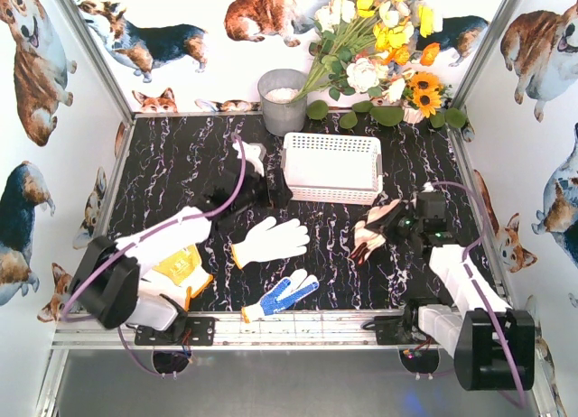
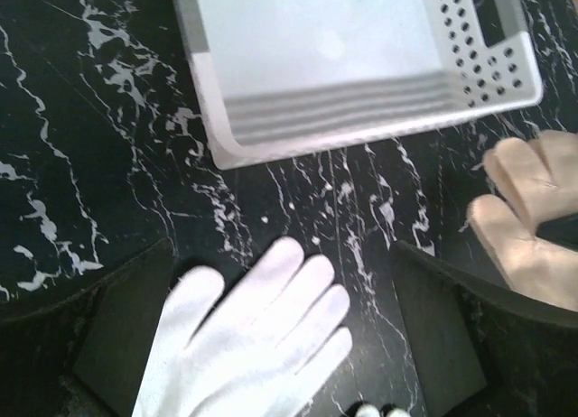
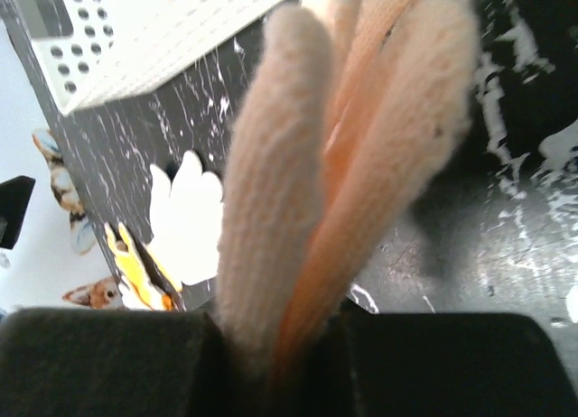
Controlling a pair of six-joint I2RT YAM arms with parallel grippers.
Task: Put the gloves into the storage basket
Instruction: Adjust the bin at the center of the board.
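The right jaws are shut tight on the pale yellow glove (image 3: 298,164), which juts out from between the pads as a blur of cream and orange. Which part of it is pinched cannot be told. From above, this glove hangs just off the front right corner of the storage basket (image 1: 330,193), outside it. The left jaws stand wide open with nothing gripped, poised over the plain white glove (image 2: 262,336). That glove lies flat on the counter (image 1: 181,164) in front of the basket, with its fingers toward it. The basket sits toward the back of the counter, and the part of its floor that shows is bare white in the overhead and left wrist views. Behind its left end stands a grey bucket (image 1: 283,115) with something white inside, too small to name, and flowers (image 1: 379,38) lean beside it. Near the front edge lies the blue-dotted glove (image 1: 280,295). The orange-yellow glove (image 1: 185,268) is half covered by the left arm (image 1: 163,241). A scrap of white (image 1: 251,155) shows beyond that arm's wrist, mostly hidden.
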